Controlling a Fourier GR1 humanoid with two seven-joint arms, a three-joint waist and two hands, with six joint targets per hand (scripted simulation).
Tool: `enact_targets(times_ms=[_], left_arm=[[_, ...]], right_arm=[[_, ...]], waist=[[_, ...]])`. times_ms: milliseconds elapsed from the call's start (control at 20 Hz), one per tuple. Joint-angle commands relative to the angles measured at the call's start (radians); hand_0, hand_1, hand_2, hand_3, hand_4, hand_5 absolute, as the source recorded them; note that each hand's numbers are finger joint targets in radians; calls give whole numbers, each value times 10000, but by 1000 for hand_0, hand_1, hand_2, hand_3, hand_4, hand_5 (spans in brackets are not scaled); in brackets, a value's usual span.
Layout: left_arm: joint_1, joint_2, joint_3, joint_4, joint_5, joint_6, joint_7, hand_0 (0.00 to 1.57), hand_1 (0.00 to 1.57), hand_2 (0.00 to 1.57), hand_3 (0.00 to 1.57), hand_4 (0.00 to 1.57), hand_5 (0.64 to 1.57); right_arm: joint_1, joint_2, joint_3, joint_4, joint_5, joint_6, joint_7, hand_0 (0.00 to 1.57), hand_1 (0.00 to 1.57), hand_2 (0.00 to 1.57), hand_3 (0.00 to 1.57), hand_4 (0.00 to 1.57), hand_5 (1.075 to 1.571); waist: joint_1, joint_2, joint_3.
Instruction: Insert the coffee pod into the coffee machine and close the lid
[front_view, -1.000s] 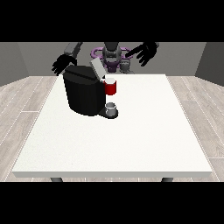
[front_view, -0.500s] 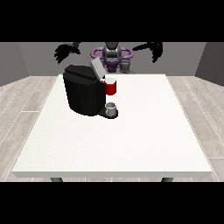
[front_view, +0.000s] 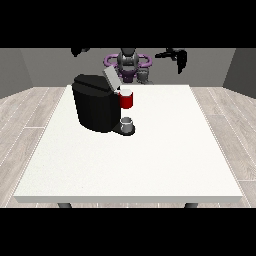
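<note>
The hand at the view's left (front_view: 79, 50) is mostly cut off by the top edge, only a dark scrap showing, so I cannot tell how it is set. The hand at the view's right (front_view: 179, 56) hangs high beside the robot's torso (front_view: 128, 63), fingers pointing down and relaxed, holding nothing. The coffee machine (front_view: 97, 103) stands on the tabletop (front_view: 150, 155) at its far left part, lid (front_view: 110, 78) tilted up and open. A red piece (front_view: 127, 100) sits at the machine's front; the coffee pod itself is hard to make out. A small grey cup (front_view: 127, 123) sits on the machine's base. Wide bare tabletop lies near and right. Both hands are well apart from the machine.
</note>
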Motion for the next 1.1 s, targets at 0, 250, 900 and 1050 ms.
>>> enact_targets(times_ms=[0, 250, 900, 1050], left_arm=[[242, -456, -165, -746, 421, 24, 624, 0, 0, 0, 0, 27, 1571], [778, -317, -438, -1888, 778, -313, 273, 0, 0, 0, 0, 204, 1571], [2373, -572, -1672, -4908, 1872, 502, 1559, 0, 0, 0, 0, 0, 1571], [2219, -239, -1442, -4937, 1783, 498, 1050, 0, 0, 0, 0, 0, 1571]], right_arm=[[-431, -31, 191, -158, 112, 183, 53, 0, 0, 0, 0, 0, 1571], [-1281, -120, 324, 82, 474, 228, 48, 0, 0, 0, 0, 239, 1571], [-2340, 165, 126, 1501, 489, 579, -203, 0, 0, 0, 0, 0, 1571], [-3078, -105, -301, 1803, -21, 1090, -327, 0, 0, 0, 0, 0, 1571]], waist=[[381, 134, 5], [677, 925, 4], [691, 1944, 4], [579, 2626, 4]])
